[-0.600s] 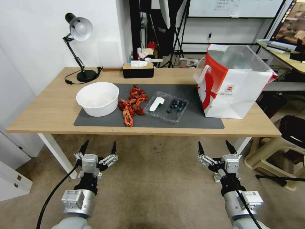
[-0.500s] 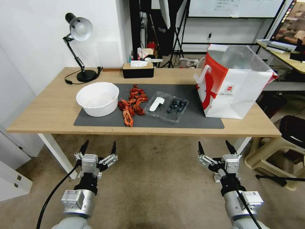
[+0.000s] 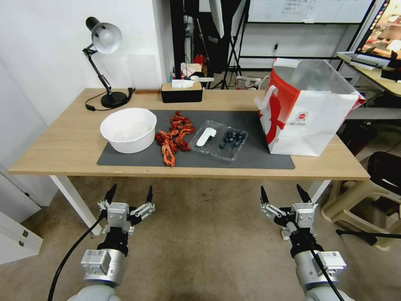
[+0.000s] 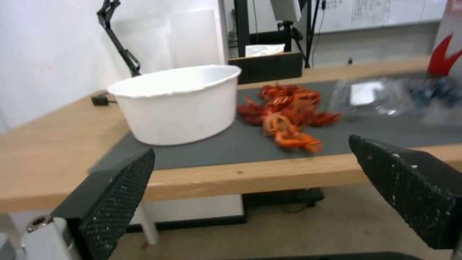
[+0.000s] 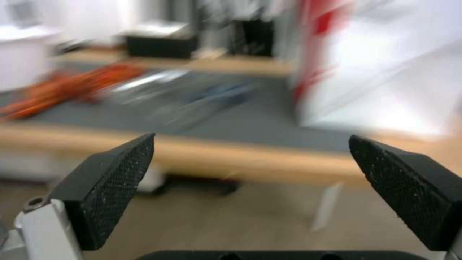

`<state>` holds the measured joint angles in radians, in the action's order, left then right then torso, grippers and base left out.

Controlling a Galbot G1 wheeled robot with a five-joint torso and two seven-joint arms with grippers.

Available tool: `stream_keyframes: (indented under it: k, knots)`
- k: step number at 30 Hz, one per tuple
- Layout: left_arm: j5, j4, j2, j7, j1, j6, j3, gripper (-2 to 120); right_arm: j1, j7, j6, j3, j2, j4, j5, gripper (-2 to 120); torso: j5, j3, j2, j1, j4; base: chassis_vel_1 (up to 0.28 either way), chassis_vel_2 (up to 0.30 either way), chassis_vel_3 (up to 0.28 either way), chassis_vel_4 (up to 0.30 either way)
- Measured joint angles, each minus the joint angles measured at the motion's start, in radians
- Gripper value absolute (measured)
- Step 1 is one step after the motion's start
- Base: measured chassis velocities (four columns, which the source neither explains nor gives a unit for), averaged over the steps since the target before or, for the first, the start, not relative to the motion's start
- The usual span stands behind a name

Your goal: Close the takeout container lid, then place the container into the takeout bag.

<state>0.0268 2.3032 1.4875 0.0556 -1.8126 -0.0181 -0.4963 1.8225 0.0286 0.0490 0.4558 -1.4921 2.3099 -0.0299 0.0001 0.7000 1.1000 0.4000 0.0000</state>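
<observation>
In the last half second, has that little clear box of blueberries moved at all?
No. The takeout container lies open on the grey mat, the same gap from the takeout bag and the red crayfish as before.

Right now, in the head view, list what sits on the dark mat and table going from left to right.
Desk lamp → white bowl → red crayfish pile → the lid with its white sticker → the takeout container tray holding blueberries → the takeout bag.
</observation>
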Motion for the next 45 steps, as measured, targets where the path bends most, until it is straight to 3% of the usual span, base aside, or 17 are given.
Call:
stream_keyframes:
  k: [1, 4, 5, 7, 9, 11, 28, 45]
  knots:
    - [0.000, 0.000, 0.000, 0.000, 0.000, 0.000, 0.000, 100, 0.000, 0.000, 0.000, 0.000, 0.000, 0.000, 0.000, 100, 0.0000, 0.000, 0.000, 0.000, 0.0000, 0.000, 0.000, 0.000, 0.000]
    - [0.048, 0.009, -0.022, 0.099, -0.025, -0.037, 0.092, 100, 0.006, 0.019, 0.028, -0.048, 0.000, 0.009, -0.012, 100, -0.0003, 0.000, 0.000, 0.000, 0.0001, 0.000, 0.000, 0.000, 0.000]
    - [0.048, 0.009, -0.022, 0.099, -0.025, -0.037, 0.092, 100, 0.006, 0.019, 0.028, -0.048, 0.000, 0.009, -0.012, 100, -0.0003, 0.000, 0.000, 0.000, 0.0001, 0.000, 0.000, 0.000, 0.000]
    - [0.094, 0.018, -0.044, 0.197, -0.049, -0.072, 0.183, 100, 0.001, 0.022, 0.028, -0.050, -0.001, 0.015, -0.012, 100, 0.0000, 0.000, 0.000, 0.000, 0.0000, 0.000, 0.000, 0.000, 0.000]
    - [0.128, 0.024, -0.058, 0.256, -0.064, -0.102, 0.237, 100, -0.001, 0.022, 0.027, -0.049, -0.002, 0.019, -0.013, 100, -0.0001, 0.000, 0.000, 0.000, 0.0000, 0.000, 0.000, 0.000, 0.000]
    - [0.139, 0.026, -0.061, 0.271, -0.066, -0.117, 0.247, 100, -0.002, 0.021, 0.027, -0.047, -0.003, 0.022, -0.014, 100, 0.0001, 0.000, 0.000, 0.000, 0.0000, 0.000, 0.000, 0.000, 0.000]
    - [0.146, 0.010, -0.069, 0.246, -0.056, -0.149, 0.233, 100, -0.019, 0.016, 0.005, -0.033, 0.003, 0.015, -0.006, 100, -0.0002, 0.000, 0.000, 0.000, -0.0001, 0.000, 0.000, 0.000, 0.000]
    - [0.205, -0.060, -0.123, 0.124, -0.008, -0.154, 0.208, 100, -0.222, -0.040, 0.087, -0.023, 0.169, -0.033, 0.138, 100, -0.0001, 0.000, 0.000, 0.000, 0.0000, 0.000, 0.000, 0.000, 0.000]
